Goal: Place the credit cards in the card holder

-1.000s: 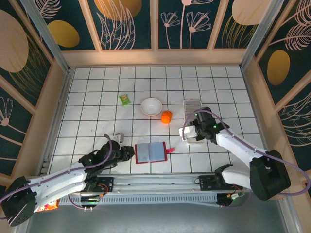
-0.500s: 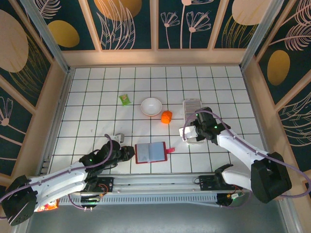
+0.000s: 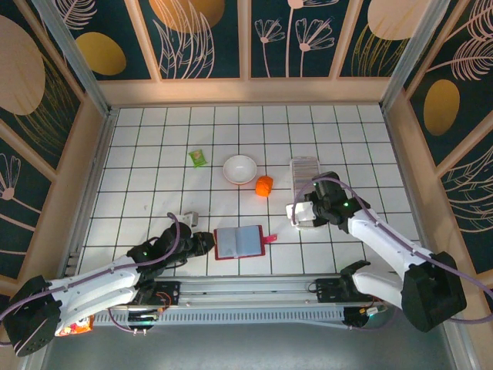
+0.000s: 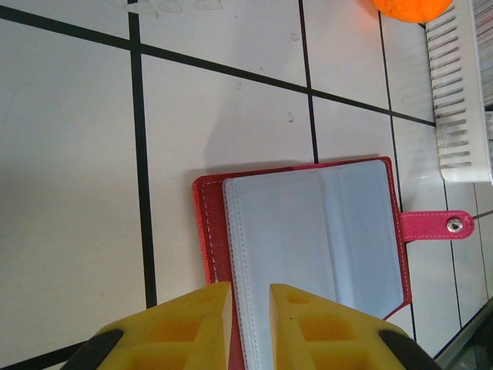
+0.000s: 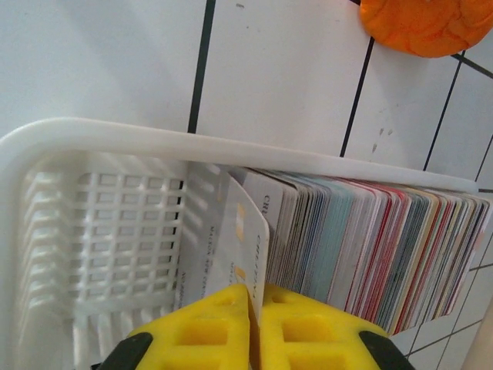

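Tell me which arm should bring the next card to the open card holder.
Right. The right gripper pinches one card at the end of the row in the white tray; the left gripper sits at the open card holder's edge, likely steadying it.

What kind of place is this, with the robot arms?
Probably a robot practice booth, not a home: a white gridded table boxed in by leaf-patterned walls, two robot arms bolted at its edge, and a tray of credit cards.
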